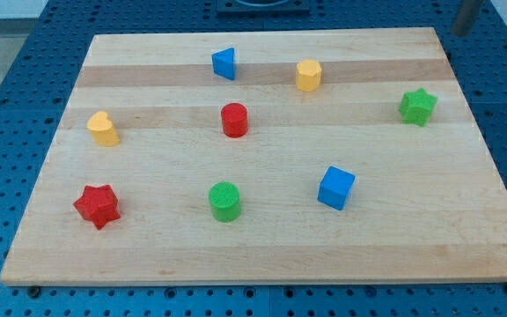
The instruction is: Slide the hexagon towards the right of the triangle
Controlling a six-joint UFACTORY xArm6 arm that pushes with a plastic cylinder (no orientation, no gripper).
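Positioned just beyond the table's point(394, 251) top right corner, my tip point(461, 33) was seen as the lower end of a blurred dark rod, clear of the wood and well apart from every block. No open or closed state could be told from it; nothing was touched or held.

The yellow hexagon point(308, 76) was located near the table's top edge, slightly right of the middle of that edge. The blue triangle point(224, 63) was located near the same edge, toward the view's left of the hexagon, and bare wood was visible between the two.

A green star point(417, 106) was placed near the right edge, in the top half of the table; it was the block nearest my tip. A red cylinder point(234, 120) was set below the triangle, toward the table's centre. A yellow block point(103, 129) of rounded, uncertain shape was found close to the left edge. A red star point(96, 206) was placed toward the bottom left corner. A green cylinder point(224, 201) and a blue cube point(336, 187) were set in the bottom half, apart from each other, the cube toward the right.
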